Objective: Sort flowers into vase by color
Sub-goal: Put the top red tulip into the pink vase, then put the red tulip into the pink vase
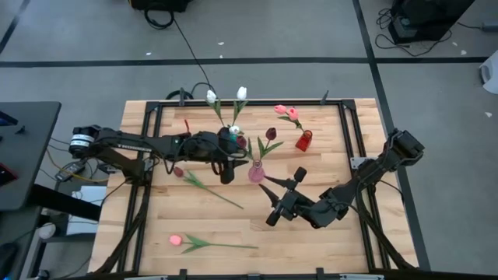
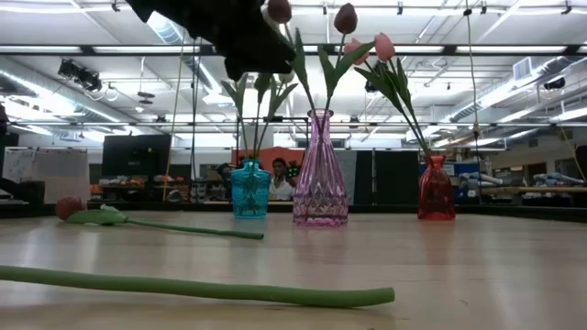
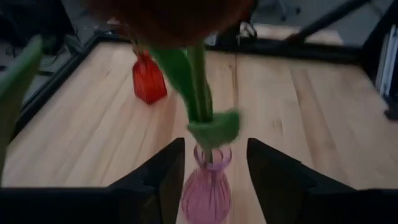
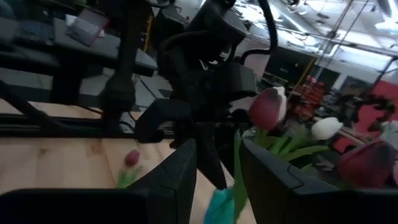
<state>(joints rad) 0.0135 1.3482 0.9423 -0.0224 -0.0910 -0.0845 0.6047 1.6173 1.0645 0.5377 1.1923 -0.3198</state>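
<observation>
A pink glass vase holds two maroon tulips on green stems. My left gripper hangs open just above and left of this vase; its fingers stand on either side of one stem without touching it. A blue vase holds white tulips. A red vase holds pink tulips. One maroon tulip and one pink tulip lie flat on the table. My right gripper is open, high over the table right of the pink vase.
The three vases stand in a loose row across the table's middle and far part. The loose maroon tulip's stem runs toward the table's centre. The pink tulip's stem lies along the near edge. A black frame borders the wooden table.
</observation>
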